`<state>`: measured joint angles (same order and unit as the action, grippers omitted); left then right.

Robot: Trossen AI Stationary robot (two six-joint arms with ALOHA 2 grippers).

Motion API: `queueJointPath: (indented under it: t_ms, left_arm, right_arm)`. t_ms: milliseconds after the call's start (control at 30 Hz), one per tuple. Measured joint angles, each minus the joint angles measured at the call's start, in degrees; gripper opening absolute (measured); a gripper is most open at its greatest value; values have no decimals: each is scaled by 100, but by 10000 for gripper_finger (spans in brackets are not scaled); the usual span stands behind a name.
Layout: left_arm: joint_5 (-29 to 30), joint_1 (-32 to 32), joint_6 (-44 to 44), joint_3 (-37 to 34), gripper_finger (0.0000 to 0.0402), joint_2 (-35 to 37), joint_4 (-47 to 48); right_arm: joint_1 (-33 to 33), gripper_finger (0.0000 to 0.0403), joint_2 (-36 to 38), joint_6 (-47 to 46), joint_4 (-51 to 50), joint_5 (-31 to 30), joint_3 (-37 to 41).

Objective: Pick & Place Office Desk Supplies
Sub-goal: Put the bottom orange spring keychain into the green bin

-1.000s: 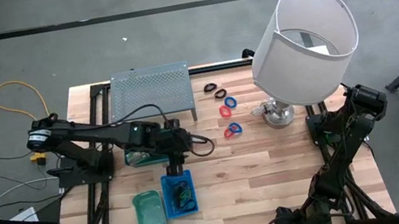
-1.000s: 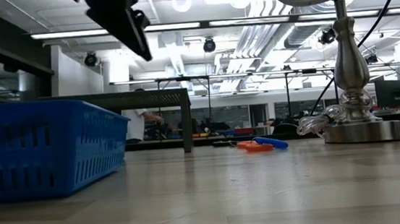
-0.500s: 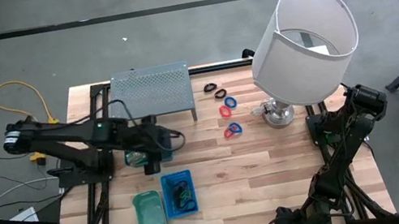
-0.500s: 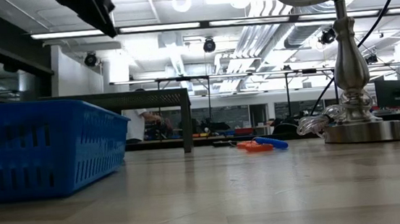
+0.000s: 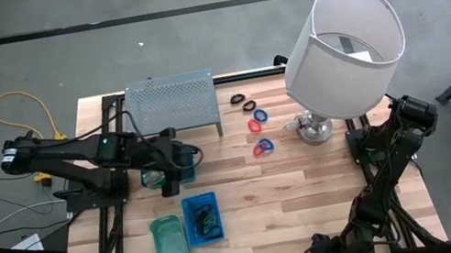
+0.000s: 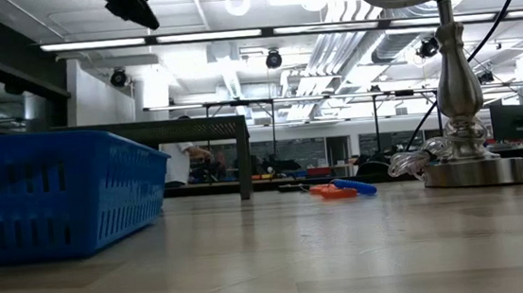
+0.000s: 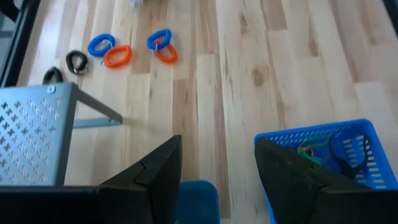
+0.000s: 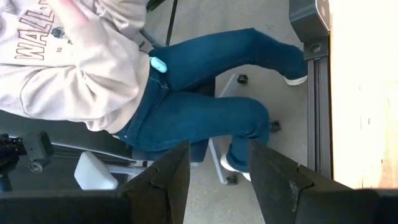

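The only readable lettering is "WALL", cut off at the frame's edge, printed on a seated person's light grey sweatshirt (image 8: 68, 68).

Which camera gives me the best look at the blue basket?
The high view: the whole blue basket shows from above, items inside. The low view shows only its slotted side wall; the left wrist view much of it, but not all; the right wrist view none.
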<state>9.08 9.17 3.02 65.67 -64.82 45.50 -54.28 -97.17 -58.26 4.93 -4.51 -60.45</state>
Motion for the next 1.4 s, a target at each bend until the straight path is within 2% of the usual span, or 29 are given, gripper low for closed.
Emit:
queueJointPath:
  t_ms: [700, 1067, 1200, 1400]
  left_arm:
    - [-4, 0, -6, 0, 194, -4, -1521]
    - [-4, 0, -6, 0, 194, -7, -1825]
    - [-4, 0, -6, 0, 194, -7, -1886]
    - [-4, 0, -6, 0, 194, -7, -1885]
  right_arm:
    - [2, 146, 0, 0, 0, 0, 0]
    - [2, 146, 0, 0, 0, -43, 0]
    - [2, 146, 0, 0, 0, -495, 0]
    - [79, 146, -1, 4, 0, -2267, 0]
